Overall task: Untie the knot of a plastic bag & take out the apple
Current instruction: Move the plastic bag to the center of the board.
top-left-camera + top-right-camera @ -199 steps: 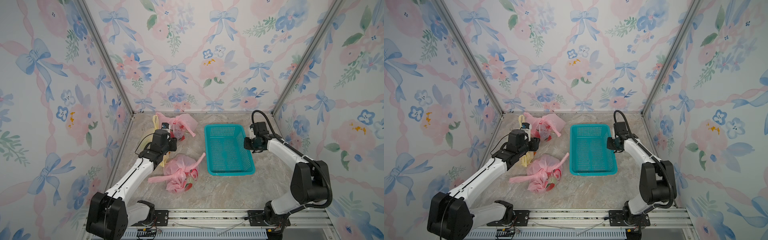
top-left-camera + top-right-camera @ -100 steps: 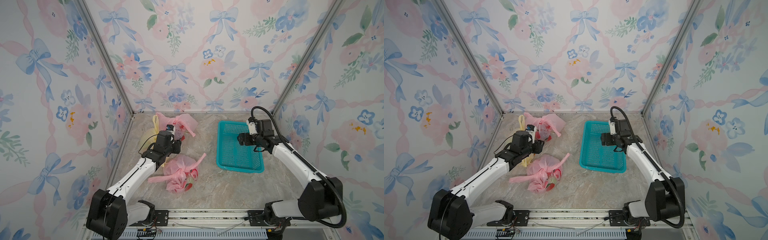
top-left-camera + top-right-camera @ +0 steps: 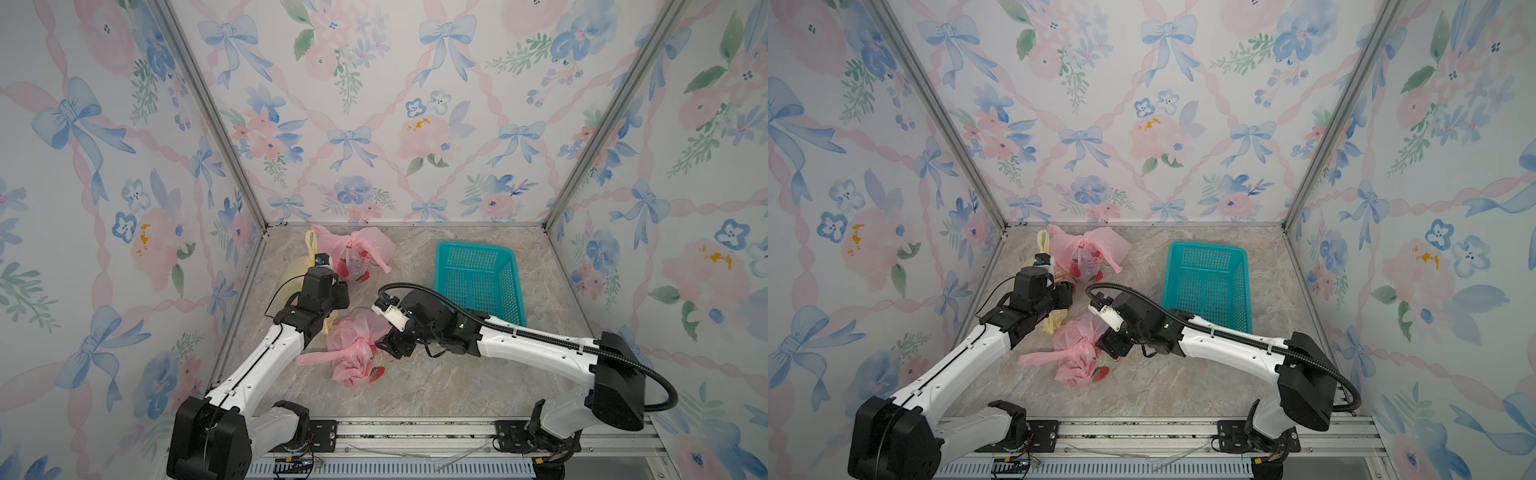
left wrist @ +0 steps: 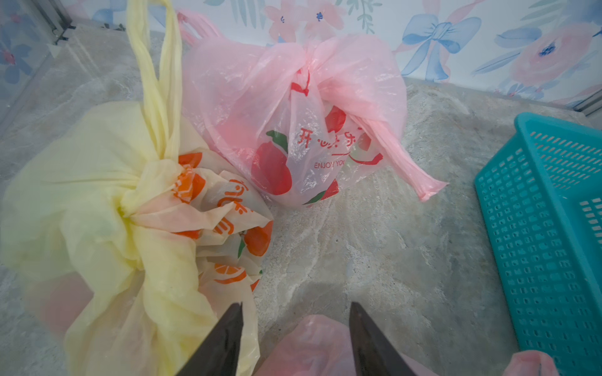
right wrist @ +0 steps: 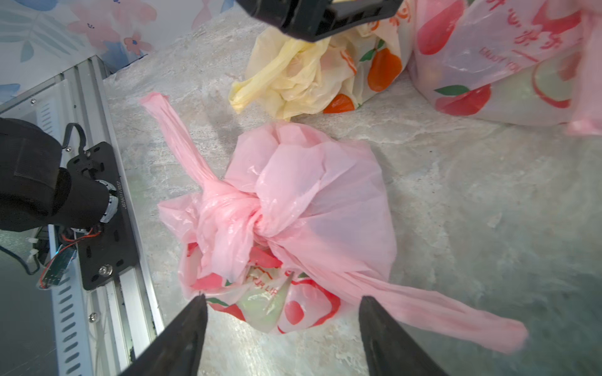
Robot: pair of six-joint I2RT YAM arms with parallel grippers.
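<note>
Three knotted plastic bags sit on the marble-look tabletop (image 3: 419,395). The near pink bag (image 5: 293,211) lies toward the front, its knot (image 5: 247,218) twisted tight at the middle, one handle (image 5: 176,136) stretched out toward the rail and another handle (image 5: 439,309) trailing the opposite way. Whatever fruit is inside it is hidden by the printed plastic, so I cannot pick out the apple itself

The right gripper (image 5: 281,299) hangs just over this bag with its dark fingers (image 5: 185,328) spread wide, nothing between them; in both top views it sits at the bag's right edge (image 3: 388,345) (image 3: 1111,345)

The left gripper (image 4: 294,309) hovers farther back, jaws parted about halfway and empty, over the gap between the yellow bag (image 4: 107,208) with orange prints and the far pink bag (image 4: 293,120) standing against the back wall

The teal basket (image 3: 478,282) rests well to the right, apart from all three bags
</note>
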